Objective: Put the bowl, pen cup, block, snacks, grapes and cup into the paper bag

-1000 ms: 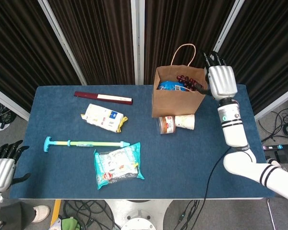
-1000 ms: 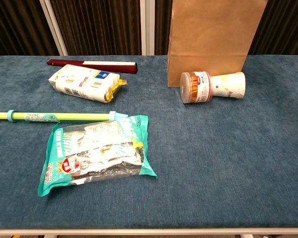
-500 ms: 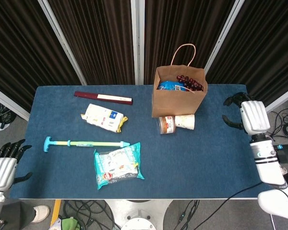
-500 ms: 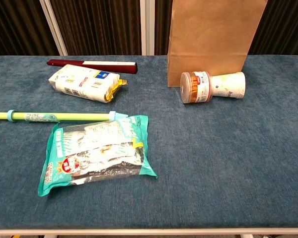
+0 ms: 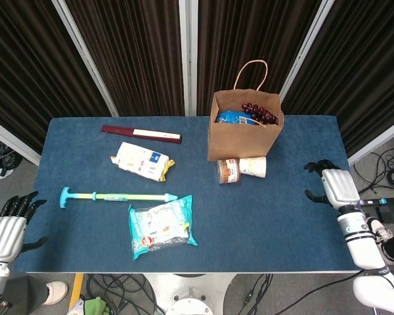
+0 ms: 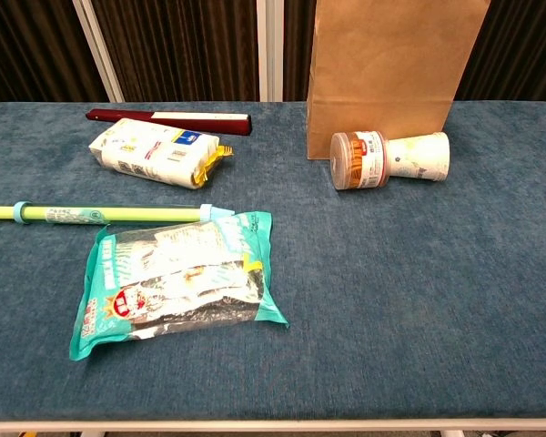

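The brown paper bag (image 5: 244, 134) (image 6: 387, 73) stands upright at the back right of the table, with dark red grapes (image 5: 257, 113) and a blue packet (image 5: 233, 118) showing at its mouth. A white cup (image 5: 241, 168) (image 6: 391, 158) and a clear canister of orange snack sticks lie on their sides just in front of the bag. My right hand (image 5: 333, 185) hovers at the table's right edge, empty, fingers apart. My left hand (image 5: 5, 231) hangs off the front left corner, empty too. Neither hand shows in the chest view.
A teal snack bag (image 5: 161, 226) (image 6: 173, 282) lies front centre, a white and yellow packet (image 5: 142, 161) (image 6: 155, 151) behind it. A long green and blue stick (image 5: 117, 195) (image 6: 100, 214) lies between them. A dark red flat box (image 5: 141, 134) (image 6: 168, 117) lies at the back.
My right hand has pulled away from the bag's mouth, down and right to the table's right edge. The grapes stay in the bag. My left hand barely moved.
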`<state>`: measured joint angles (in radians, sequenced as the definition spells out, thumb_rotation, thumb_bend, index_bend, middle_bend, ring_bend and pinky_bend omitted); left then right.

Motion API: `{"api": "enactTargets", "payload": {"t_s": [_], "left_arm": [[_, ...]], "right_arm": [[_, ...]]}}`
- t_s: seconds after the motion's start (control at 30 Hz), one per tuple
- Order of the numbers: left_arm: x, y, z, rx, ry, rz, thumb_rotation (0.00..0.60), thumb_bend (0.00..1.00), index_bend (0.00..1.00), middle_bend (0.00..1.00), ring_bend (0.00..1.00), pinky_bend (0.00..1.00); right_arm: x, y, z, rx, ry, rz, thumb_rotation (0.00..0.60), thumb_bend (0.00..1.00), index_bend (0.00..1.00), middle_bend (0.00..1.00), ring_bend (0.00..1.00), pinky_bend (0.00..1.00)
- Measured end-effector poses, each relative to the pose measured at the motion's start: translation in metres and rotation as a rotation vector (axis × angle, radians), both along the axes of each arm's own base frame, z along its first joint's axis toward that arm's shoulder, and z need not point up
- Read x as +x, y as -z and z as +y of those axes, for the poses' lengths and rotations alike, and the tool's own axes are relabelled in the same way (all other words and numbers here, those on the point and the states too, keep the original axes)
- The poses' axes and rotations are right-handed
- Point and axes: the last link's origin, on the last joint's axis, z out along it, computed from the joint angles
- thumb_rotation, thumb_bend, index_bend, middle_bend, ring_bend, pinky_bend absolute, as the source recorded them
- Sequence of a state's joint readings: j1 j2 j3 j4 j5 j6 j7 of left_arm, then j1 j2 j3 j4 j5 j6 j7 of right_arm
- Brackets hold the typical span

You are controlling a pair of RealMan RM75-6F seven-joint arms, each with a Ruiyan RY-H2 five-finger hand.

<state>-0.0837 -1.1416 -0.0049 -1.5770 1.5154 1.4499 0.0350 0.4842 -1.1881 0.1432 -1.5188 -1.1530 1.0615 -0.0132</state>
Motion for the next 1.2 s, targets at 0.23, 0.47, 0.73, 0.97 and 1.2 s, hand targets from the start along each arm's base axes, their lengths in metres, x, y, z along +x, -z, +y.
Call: {"api": "enactTargets", "payload": {"t_s": [0.23,0.47,0.73,0.97,1.2], "left_arm": [[-0.002,0.0,-0.002,-0.002,-0.01,-0.002,0.6,0.0,0.27,0.2,0.15,0.11],[-0.004,0.0,-0.004,-0.004,-0.02,-0.004,0.6,0.0,0.27,0.2,0.15,0.11],[-0.006,0.003,-0.005,-0.008,-0.026,-0.008,0.6,0.0,0.27,0.2,0.15,0.11],[-0.008,0.003,-0.006,-0.004,-0.028,-0.013,0.6,0.0,0.27,0.2,0.15,0.11],[-0.011,0.003,-0.008,-0.007,-0.039,-0.013,0.6,0.0,0.27,0.2,0.15,0.11]], "right_arm": [[-0.002,0.045,-0.022,0.107,0.056,-0.004,0.6,0.17,0.16,0.21,0.08,0.3],[0.014,0.074,-0.047,0.108,-0.004,0.083,0.6,0.17,0.15,0.21,0.11,0.37],[0.02,0.101,-0.052,0.176,0.05,0.056,0.6,0.17,0.15,0.25,0.11,0.38],[0.024,0.121,-0.058,0.221,0.095,-0.016,0.6,0.18,0.15,0.23,0.11,0.38],[0.034,0.13,-0.049,0.261,0.035,-0.04,0.6,0.18,0.15,0.23,0.11,0.38]]}}
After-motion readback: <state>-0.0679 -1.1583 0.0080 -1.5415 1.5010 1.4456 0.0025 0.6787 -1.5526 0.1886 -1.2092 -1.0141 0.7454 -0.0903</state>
